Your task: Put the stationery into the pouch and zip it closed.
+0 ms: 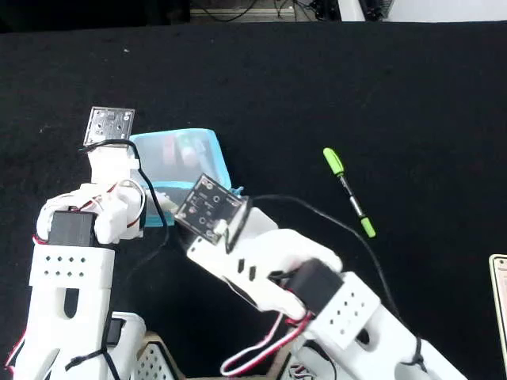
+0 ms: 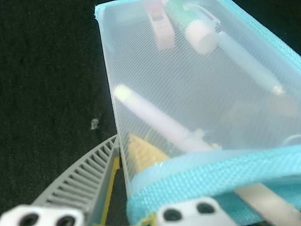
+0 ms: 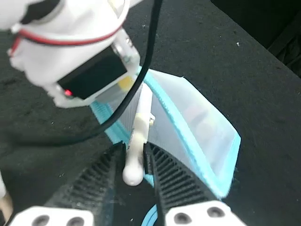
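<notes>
High view, filled pouch (image 1: 184, 155) clamped in left jaws, white pen (image 3: 139, 127) in right jaws

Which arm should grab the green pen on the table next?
Right. The green pen lies on the right arm's side of the table, and the left fingers pinch the pouch. But the right fingers should probably first drop the white pen in.

Black table (image 1: 356, 87): blue mesh pouch (image 1: 190, 150) left of centre; green pen (image 1: 349, 195) well apart; pale flat item (image 1: 500, 293) at edge.
</notes>
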`<state>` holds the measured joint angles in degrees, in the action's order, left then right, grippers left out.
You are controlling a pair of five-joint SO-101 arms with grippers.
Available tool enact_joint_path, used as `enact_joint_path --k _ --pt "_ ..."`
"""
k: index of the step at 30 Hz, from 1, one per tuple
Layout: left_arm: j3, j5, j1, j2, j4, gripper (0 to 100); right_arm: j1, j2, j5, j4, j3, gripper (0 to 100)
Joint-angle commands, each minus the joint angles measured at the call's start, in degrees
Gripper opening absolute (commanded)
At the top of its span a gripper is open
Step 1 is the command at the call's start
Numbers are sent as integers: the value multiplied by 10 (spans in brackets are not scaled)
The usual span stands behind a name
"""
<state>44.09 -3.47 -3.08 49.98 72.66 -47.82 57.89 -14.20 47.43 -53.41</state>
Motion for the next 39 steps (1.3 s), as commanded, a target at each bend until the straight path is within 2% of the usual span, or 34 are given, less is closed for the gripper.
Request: enact_joint_path --k 1,6,13,16,20,25,28,31,33,36,39 --pt "-2 -2 3 -4 11 30 -11 -36 -4 -42 15 54" --pt "-2 -2 3 -4 11 30 -11 -30 -3 23 58 235" --pt "-3 -2 3 -4 11 30 12 62 -6 138 144 240" --pt "-3 -2 3 -4 11 30 76 84 -6 148 167 194" --pt "-2 -2 3 -4 11 30 199 73 -3 144 174 98" --pt "-2 -2 3 -4 11 30 376 -50 -2 150 144 117" --pt "-3 -2 3 -4 11 30 456 -142 -2 108 139 138" --pt "-3 -2 3 -4 11 30 524 -205 18 19 107 138" --pt "-2 -2 3 -4 11 30 548 -240 58 -86 44 141" --pt "-2 -2 3 -4 11 30 578 -271 74 -248 -44 139" --pt "-3 -2 3 -4 11 30 573 -274 71 -295 -76 139"
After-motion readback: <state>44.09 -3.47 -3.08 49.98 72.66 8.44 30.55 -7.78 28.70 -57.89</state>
